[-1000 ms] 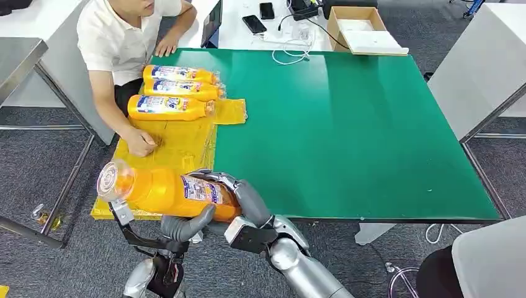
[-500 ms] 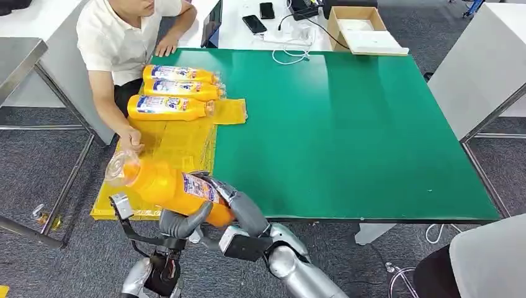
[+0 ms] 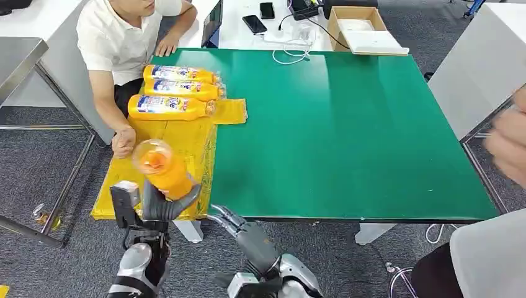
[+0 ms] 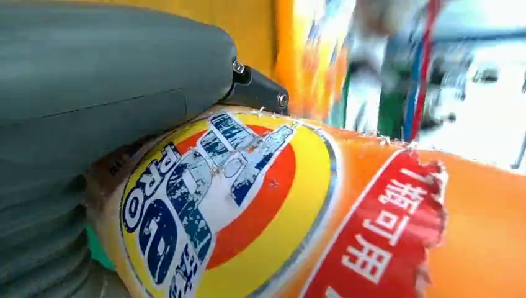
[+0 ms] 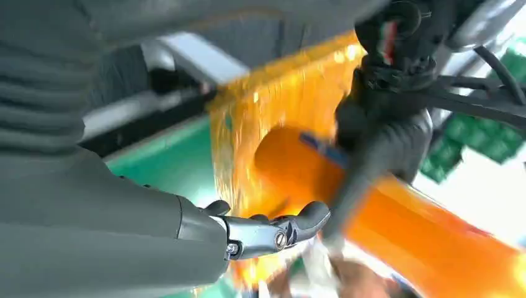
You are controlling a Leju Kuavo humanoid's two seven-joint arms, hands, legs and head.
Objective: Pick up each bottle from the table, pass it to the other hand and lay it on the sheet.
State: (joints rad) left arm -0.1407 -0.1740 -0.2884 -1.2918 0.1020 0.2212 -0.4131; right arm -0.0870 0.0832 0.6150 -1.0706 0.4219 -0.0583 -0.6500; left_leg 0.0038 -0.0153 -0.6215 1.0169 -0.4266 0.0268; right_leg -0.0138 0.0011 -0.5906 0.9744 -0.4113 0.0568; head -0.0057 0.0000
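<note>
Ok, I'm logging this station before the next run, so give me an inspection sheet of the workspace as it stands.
Surface: green table, yellow sheet over its near left corner.
Job's things: three orange bottles lying side by side on the sheet's far end; a fourth, held bottle above the sheet's near edge.
Clutter: two phones and an open cardboard box on the white desk beyond.
Hands: left hand grips the held bottle; right hand below the table edge, holding nothing.
Cables: white cable at the far edge.
Surroundings: seated person at the left, fist on the sheet; a blurred hand at the right.
</note>
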